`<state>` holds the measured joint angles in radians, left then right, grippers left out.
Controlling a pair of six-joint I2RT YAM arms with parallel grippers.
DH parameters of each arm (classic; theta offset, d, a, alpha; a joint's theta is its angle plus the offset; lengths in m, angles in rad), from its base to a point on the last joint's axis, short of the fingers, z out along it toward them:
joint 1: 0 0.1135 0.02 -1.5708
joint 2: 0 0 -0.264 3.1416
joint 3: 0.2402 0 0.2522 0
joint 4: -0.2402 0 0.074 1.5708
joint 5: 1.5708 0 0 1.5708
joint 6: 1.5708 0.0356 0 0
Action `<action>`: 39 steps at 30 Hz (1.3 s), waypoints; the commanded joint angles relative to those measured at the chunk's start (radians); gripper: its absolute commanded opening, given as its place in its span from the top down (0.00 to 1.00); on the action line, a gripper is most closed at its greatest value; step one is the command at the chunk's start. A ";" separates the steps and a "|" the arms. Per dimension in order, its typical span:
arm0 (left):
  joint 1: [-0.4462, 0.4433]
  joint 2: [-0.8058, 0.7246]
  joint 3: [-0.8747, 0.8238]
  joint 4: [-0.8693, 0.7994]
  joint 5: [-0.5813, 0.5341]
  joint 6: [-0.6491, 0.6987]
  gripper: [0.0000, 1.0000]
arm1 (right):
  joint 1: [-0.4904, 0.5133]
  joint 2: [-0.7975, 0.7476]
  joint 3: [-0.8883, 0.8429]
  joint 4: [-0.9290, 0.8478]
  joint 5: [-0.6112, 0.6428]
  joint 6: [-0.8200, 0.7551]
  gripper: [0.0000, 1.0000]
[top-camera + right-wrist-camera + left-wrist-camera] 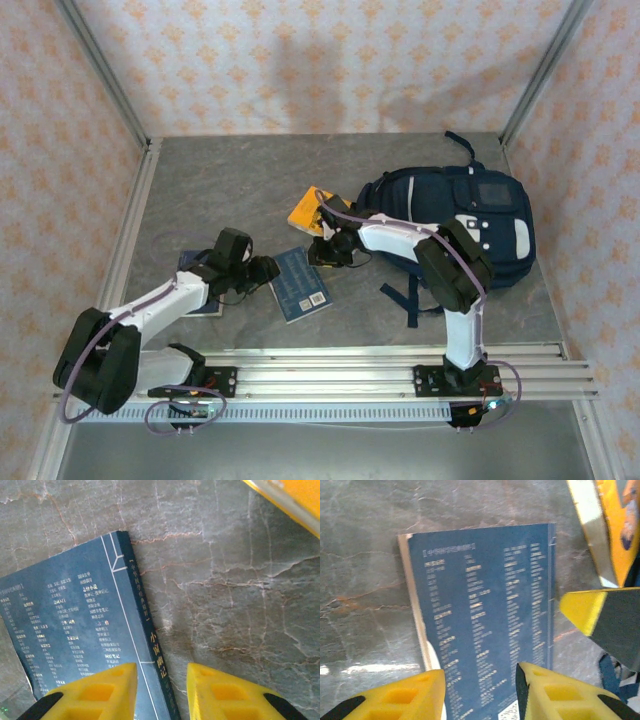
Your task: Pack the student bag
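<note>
Both empty: left gripper (480, 696) half-open above the blue book (485, 615); right gripper (162, 692) half-open straddling its spine.

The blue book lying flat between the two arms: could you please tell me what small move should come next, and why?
Probably lower the right pincer and close it on the spine edge of the blue book. Its jaws stand apart astride that edge, the book lies flat on the table, and the left pincer stands open over its cover.
</note>
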<state>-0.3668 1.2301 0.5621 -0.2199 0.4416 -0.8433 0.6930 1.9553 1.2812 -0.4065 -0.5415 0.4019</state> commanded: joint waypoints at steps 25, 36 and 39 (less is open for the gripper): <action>-0.006 0.119 -0.025 0.057 0.007 0.001 0.59 | 0.049 0.030 -0.019 0.032 -0.100 -0.008 0.70; -0.006 0.126 -0.032 0.027 -0.014 0.022 0.59 | 0.058 0.027 -0.034 -0.001 -0.047 -0.036 0.67; -0.006 0.151 -0.036 0.046 -0.005 0.016 0.59 | 0.070 0.035 -0.028 0.014 -0.084 -0.035 0.67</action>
<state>-0.3668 1.3540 0.5480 -0.1856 0.4385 -0.8383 0.7345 1.9793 1.2713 -0.3859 -0.6102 0.3870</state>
